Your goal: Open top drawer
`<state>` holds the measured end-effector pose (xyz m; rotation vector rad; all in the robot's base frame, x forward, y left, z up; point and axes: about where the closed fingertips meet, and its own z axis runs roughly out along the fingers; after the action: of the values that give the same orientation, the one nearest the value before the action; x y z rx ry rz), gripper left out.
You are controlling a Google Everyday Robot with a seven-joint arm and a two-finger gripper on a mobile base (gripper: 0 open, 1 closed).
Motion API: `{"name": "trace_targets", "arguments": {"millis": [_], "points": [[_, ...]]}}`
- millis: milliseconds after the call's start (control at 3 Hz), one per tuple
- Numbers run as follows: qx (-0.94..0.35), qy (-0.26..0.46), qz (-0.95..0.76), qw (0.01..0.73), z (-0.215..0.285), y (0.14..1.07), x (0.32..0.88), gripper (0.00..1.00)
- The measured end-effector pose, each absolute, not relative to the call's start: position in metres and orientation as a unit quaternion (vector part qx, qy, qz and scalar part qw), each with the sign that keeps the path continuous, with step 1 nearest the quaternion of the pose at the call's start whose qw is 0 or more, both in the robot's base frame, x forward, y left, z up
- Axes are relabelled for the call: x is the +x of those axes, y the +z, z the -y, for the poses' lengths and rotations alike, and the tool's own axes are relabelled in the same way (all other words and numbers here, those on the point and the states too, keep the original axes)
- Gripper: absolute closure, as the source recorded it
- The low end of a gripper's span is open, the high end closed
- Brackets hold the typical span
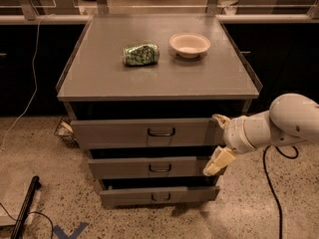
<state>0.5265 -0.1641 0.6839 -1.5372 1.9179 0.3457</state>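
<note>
The top drawer is the widest of three grey drawers under the grey cabinet top. Its flat front carries a small metal loop handle in the middle, and it stands slightly out from the cabinet. My gripper is at the right end of the drawer fronts. One cream fingertip lies by the top drawer's right edge and the other hangs lower, by the middle drawer. The fingers are spread and hold nothing. The handle is well to the left of the gripper.
A green crumpled can and a pale bowl sit on the cabinet top. The narrowest drawer is at the bottom. A black cable trails on the speckled floor at right, a dark pole lies at lower left.
</note>
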Motion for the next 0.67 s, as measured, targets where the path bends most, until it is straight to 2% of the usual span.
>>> {"name": "trace_targets", "arguments": {"millis": [667], "points": [[-0.594,0.119,-0.717,0.346,0.146,0.696,0.575,0.00]]}}
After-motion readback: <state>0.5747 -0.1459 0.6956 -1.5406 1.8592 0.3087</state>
